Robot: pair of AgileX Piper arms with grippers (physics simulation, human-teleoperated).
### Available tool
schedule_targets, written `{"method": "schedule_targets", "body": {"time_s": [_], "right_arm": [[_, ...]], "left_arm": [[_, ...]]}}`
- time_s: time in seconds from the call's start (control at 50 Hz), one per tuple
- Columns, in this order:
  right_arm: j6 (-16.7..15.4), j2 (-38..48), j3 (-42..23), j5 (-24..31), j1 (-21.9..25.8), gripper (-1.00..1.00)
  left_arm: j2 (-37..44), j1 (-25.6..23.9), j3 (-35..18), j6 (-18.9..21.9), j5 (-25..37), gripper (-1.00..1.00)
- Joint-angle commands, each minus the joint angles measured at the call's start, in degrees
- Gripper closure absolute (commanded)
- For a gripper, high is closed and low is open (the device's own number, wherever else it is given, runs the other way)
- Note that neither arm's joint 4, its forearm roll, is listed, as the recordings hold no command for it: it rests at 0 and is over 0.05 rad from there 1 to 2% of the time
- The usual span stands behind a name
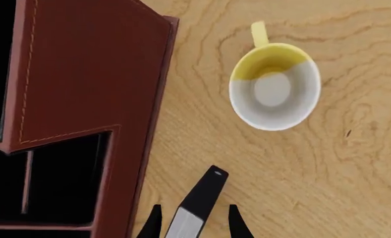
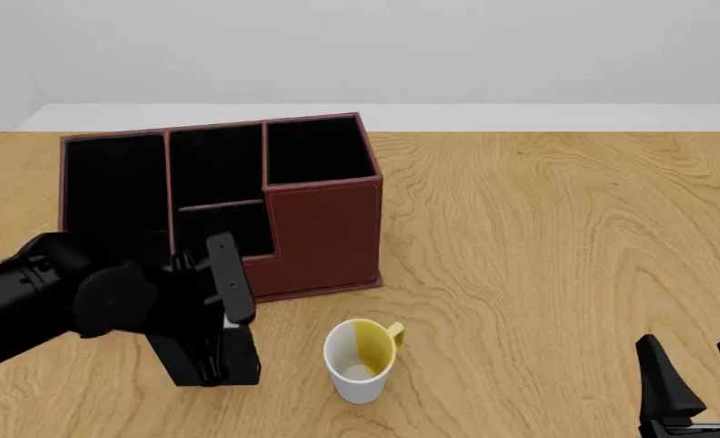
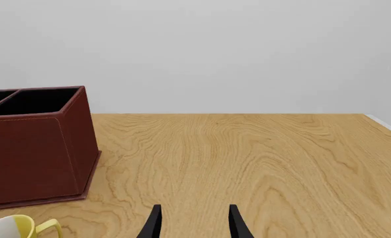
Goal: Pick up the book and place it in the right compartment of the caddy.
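My left gripper [image 2: 220,321] is open around the black book [image 2: 207,360], which stands upright on the table just in front of the caddy [image 2: 323,237], left of the mug. In the left wrist view the book [image 1: 196,206], with its white page block, sits between the fingers of that gripper [image 1: 194,222], beside the caddy's tall red-brown wall [image 1: 89,74]. The right compartment [image 2: 320,151] is the tall back-right cell, with nothing visible inside. My right gripper [image 2: 701,379] is open and empty at the front right, also seen in its wrist view [image 3: 194,223].
A white-and-yellow mug [image 2: 360,358] stands upright in front of the caddy, right of the book; it also shows in the left wrist view [image 1: 274,87] and the right wrist view [image 3: 10,229]. The caddy's tall corner [image 3: 40,144] lies far left of my right gripper.
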Motion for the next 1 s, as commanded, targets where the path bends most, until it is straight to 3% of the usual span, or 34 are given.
{"method": "schedule_targets", "body": {"time_s": [0.02, 0.42, 0.44, 1.0], "right_arm": [[-0.02, -0.02, 0.0, 0.01, -0.01, -1.0], [-0.02, -0.01, 0.0, 0.0, -0.01, -1.0], [-0.02, 0.0, 0.0, 0.0, 0.0, -1.0], [0.0, 0.01, 0.0, 0.0, -0.01, -1.0]], "left_arm": [[-1.65, 2.09, 3.35, -2.01, -2.53, -1.0], [0.42, 4.96, 5.55, 0.28, -4.33, -1.0], [0.49, 5.2, 5.57, 0.47, -4.45, 1.0], [-4.52, 1.86, 4.0, -1.21, -0.49, 1.0]]}}
